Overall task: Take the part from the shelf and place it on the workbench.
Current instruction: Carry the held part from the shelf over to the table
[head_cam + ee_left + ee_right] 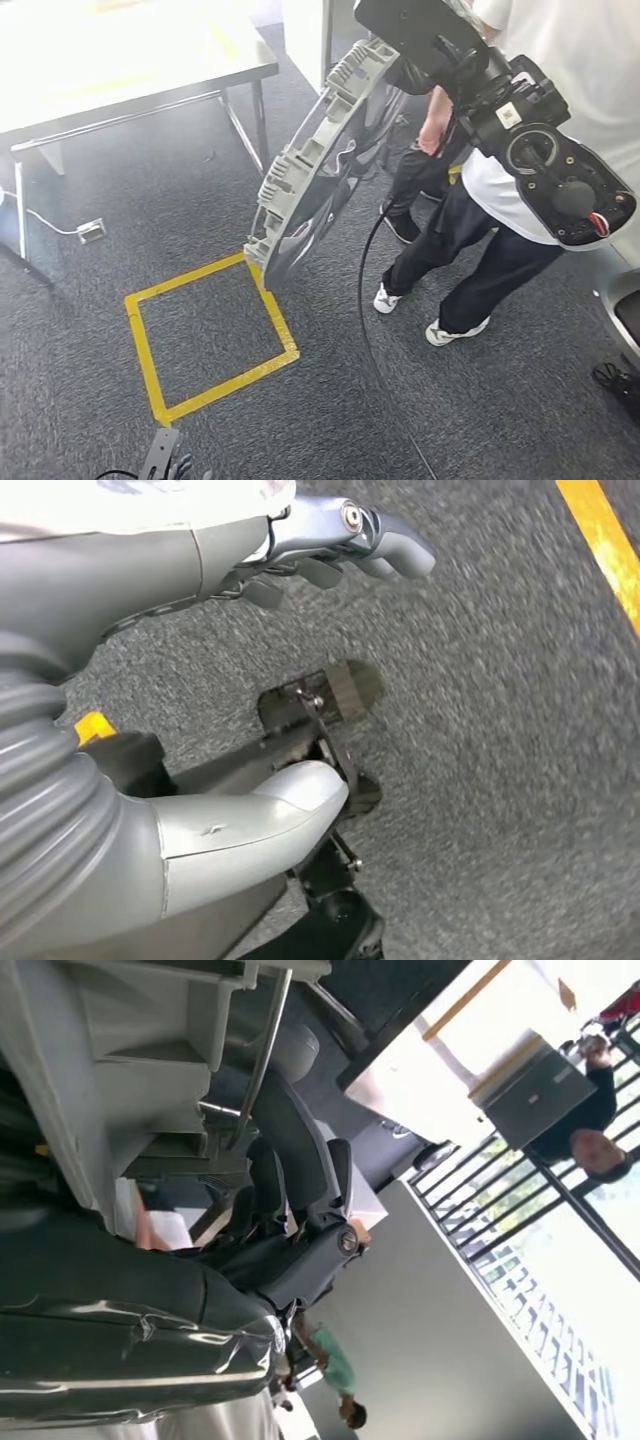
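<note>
- One large round grey ribbed plastic part (321,165) is gripped at its upper edge by the right hand (302,1220), tilted above carpet.
- Left hand (332,550) hangs empty, fingers apart.

Grey carpet floor (90,340) carries a yellow tape square (211,340); a bright metal-legged table (136,70) stands beyond.

My right hand (302,1210) is mostly hidden behind the large grey ribbed plastic wheel-cover part (324,160); the person (483,200) is cut off above.
</note>
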You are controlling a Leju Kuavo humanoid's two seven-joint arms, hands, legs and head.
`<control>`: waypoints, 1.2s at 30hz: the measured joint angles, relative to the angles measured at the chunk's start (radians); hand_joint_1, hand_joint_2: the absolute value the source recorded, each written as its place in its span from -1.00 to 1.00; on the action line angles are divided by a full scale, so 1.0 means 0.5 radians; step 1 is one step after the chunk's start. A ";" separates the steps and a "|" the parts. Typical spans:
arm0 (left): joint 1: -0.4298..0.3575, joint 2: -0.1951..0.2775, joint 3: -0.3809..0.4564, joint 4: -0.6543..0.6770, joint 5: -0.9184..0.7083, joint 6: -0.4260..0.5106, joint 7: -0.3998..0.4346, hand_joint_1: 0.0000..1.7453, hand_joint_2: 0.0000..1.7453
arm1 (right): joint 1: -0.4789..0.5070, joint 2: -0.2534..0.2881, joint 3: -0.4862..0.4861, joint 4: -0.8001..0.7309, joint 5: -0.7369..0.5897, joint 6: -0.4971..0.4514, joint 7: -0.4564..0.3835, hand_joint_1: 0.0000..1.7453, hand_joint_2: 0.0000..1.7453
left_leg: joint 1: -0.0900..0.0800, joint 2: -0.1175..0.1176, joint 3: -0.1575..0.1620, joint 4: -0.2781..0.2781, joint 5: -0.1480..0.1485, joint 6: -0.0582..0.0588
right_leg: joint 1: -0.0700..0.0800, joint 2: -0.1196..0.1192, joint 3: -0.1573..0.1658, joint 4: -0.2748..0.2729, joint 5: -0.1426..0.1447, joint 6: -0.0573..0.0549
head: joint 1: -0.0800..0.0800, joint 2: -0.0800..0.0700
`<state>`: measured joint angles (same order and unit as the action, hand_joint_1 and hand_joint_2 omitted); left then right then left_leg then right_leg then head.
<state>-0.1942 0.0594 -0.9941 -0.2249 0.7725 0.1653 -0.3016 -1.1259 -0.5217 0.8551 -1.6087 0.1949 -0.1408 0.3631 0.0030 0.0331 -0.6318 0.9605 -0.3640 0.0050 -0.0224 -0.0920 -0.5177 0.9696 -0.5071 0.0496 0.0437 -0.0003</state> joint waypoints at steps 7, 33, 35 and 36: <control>-0.025 -0.005 0.000 0.000 0.010 -0.040 0.009 -1.00 1.00 | 0.001 0.000 0.015 0.027 0.000 0.014 -0.023 1.00 1.00 | -0.009 -0.169 0.030 -0.001 -0.012 0.037 | 0.010 0.181 -0.298 0.469 -0.085 -0.023 | 0.061 0.000; -0.010 -0.003 0.000 0.000 0.030 -0.050 0.002 -1.00 1.00 | -0.021 0.063 0.064 0.139 -0.014 -0.007 -0.116 1.00 1.00 | 0.014 -0.080 0.032 -0.003 -0.022 0.030 | -0.014 0.173 -0.165 0.313 -0.140 0.003 | 0.021 0.000; -0.007 -0.006 0.000 0.000 0.030 -0.048 0.002 -1.00 1.00 | -0.013 0.063 0.066 0.146 -0.014 -0.007 -0.117 1.00 1.00 | 0.007 -0.089 0.050 -0.002 -0.037 0.041 | -0.009 0.178 -0.316 0.559 -0.196 -0.001 | 0.040 0.000; -0.006 -0.008 0.000 0.000 0.029 -0.048 0.002 -1.00 1.00 | -0.008 0.063 0.066 0.150 -0.014 -0.007 -0.117 1.00 1.00 | 0.003 -0.095 0.062 -0.002 -0.046 0.042 | -0.007 0.179 -0.348 0.578 -0.162 -0.006 | 0.047 0.000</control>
<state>-0.1974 0.0556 -0.9941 -0.2247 0.7871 0.1411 -0.3004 -1.1299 -0.4902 0.8883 -1.5337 0.1881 -0.1442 0.3048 0.0045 -0.0145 -0.6006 0.9597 -0.3871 0.0260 -0.0260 -0.0026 -0.6918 1.2584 -0.5881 0.0467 0.0671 -0.0001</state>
